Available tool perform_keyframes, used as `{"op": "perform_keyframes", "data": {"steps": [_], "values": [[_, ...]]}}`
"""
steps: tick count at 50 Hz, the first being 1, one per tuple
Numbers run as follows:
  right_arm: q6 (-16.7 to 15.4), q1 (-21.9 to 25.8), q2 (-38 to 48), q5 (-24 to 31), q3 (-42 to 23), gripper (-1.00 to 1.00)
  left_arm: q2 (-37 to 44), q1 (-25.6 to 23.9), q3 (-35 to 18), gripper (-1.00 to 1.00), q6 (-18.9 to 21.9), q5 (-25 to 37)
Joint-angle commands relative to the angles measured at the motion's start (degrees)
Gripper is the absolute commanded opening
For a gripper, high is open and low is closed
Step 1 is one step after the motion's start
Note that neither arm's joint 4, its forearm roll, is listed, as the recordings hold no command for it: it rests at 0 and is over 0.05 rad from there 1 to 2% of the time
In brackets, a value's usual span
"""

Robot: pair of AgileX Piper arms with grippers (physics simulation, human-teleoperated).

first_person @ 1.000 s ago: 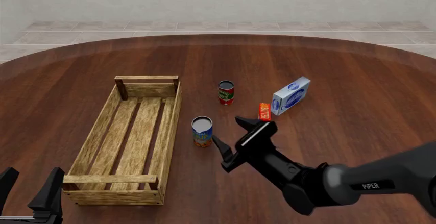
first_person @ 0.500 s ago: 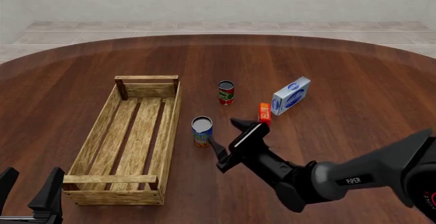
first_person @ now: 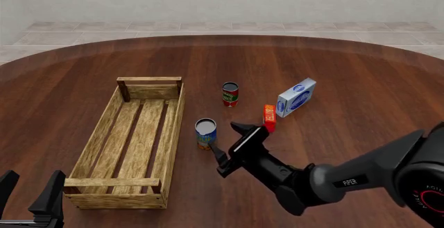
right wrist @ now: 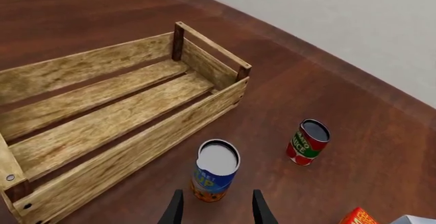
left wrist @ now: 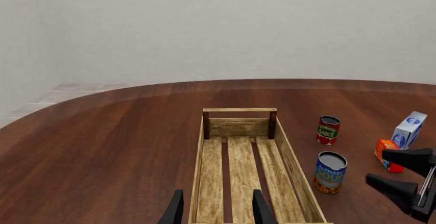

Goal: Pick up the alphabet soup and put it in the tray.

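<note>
Looking at the alphabet soup point(first_person: 205, 133) first, we find it upright on the surface point(first_person: 333, 82) just left of centre in the front view, right beside the tray's point(first_person: 105, 118) right-hand plank but outside it, so nothing has been lifted yet. Our right hand point(first_person: 227, 144) sits just to the lower right of the can, its two fingers spread wide and holding nothing; in the right wrist view the can point(right wrist: 215, 177) stands just ahead of the gap between the fingertips, not yet between them. We judge the approach nearly finished, with the closing, the lift, the short carry leftward over the plank and the release all left to do. The tray is bare inside, slats showing. Our left hand point(first_person: 31, 192) waits at the lower left corner of the frame, open and empty too. Further up stand a red-and-green can point(first_person: 230, 94), an orange box point(first_person: 269, 117) and a blue-and-white carton point(first_person: 296, 97), all apart from the soup.
</note>
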Motion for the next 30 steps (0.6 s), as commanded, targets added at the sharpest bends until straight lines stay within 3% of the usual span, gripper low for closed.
{"op": "perform_keyframes", "data": {"steps": [1,30], "values": [[-0.3,-0.5,1.6,0.3,-1.5,1.00,0.0,0.0,0.0,1.00,0.0,0.0],[-1.5,0.2,4.6,0.8,-4.4,1.00,0.0,0.0,0.0,1.00,0.0,0.0]]}}
